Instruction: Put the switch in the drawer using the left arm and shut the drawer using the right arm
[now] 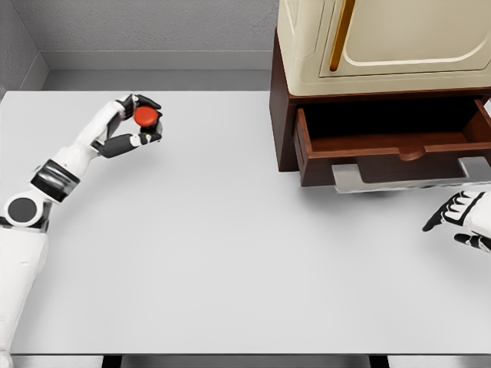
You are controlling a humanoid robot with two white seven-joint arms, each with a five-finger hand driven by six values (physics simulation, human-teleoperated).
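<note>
The switch [146, 116] is a small red round button in my left hand, over the left part of the white table. My left hand [138, 120] has its fingers curled around it, thumb below and fingers above. The drawer [391, 146] of the dark brown cabinet stands pulled out at the right, its inside showing bare wood, with a grey handle bar [406, 178] along its front. My right hand [462, 218] shows at the right edge, below the drawer front, fingers relaxed and holding nothing.
A cream cabinet [383, 38] with a gold handle sits on top of the brown drawer unit. The white table [230, 253] stretches between the two hands. A grey wall runs behind.
</note>
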